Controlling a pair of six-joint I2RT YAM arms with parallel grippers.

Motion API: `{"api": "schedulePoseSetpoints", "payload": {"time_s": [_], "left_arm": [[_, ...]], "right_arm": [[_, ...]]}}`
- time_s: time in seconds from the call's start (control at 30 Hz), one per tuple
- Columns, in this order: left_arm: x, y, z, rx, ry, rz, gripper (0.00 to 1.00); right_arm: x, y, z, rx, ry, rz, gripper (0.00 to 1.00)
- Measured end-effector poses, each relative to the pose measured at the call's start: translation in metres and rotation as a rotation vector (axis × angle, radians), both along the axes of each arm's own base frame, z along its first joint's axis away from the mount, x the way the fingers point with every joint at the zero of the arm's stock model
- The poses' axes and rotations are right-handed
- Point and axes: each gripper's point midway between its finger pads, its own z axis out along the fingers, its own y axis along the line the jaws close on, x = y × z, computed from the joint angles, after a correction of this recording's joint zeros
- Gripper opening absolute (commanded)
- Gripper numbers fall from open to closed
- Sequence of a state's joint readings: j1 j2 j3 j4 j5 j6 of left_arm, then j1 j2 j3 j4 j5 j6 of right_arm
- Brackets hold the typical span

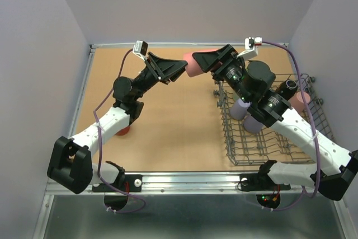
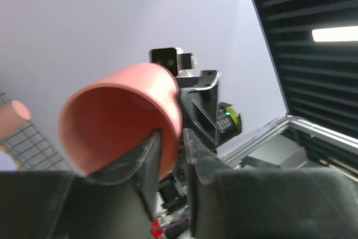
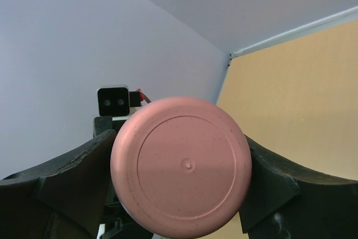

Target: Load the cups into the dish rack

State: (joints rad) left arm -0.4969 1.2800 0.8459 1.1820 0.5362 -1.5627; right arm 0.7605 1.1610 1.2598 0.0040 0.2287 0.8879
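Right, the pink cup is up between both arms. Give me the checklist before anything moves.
1. Right pincer on the pink cup: ok, its fingers sit against both sides of the base.
2. Left pincer clear of the cup: not ok, its fingers straddle the rim, one inside and one outside.
3. Left grip tight or loose: loose, the fingers are opening.
4. Cup lifted off the table: ok, it hangs between the two arms.
5. Room in the rack: ok, the near end shows bare wire.
6. Red mug safe from the left arm: cannot tell, the arm hides most of it.
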Motion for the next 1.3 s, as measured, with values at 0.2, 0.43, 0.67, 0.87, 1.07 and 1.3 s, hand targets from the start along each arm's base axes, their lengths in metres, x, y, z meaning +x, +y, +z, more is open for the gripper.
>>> {"api": "schedulePoseSetpoints", "payload": {"time_s": [0.2,0.43,0.67,0.87,1.07,1.3], "left_arm": [[0.021,-0.013,-0.035,0.190,0.082,0.031,0.76],[0.041,-0.001,-0.088,0.561,0.172,0.175,0.79],[0.033,0.032,-0.141,0.858,0.223,0.270,0.76],[0.024,0.051,-0.170,0.971,0.269,0.278,0.75],[0.021,0.065,-0.180,1.030,0.271,0.291,0.74],[0.021,0.084,-0.182,1.068,0.262,0.319,0.72]], "right_arm": [[0.001,-0.035,-0.005,-0.095,-0.003,-0.140,0.00],[0.002,-0.106,-0.017,-0.362,0.060,-0.412,0.00],[0.013,-0.230,-0.066,-0.643,0.292,-0.712,0.00],[-0.001,-0.331,-0.111,-0.722,0.546,-0.939,0.00],[-0.032,-0.379,-0.166,-0.738,0.750,-1.033,0.00],[-0.079,-0.400,-0.233,-0.711,0.956,-1.093,0.00]]}}
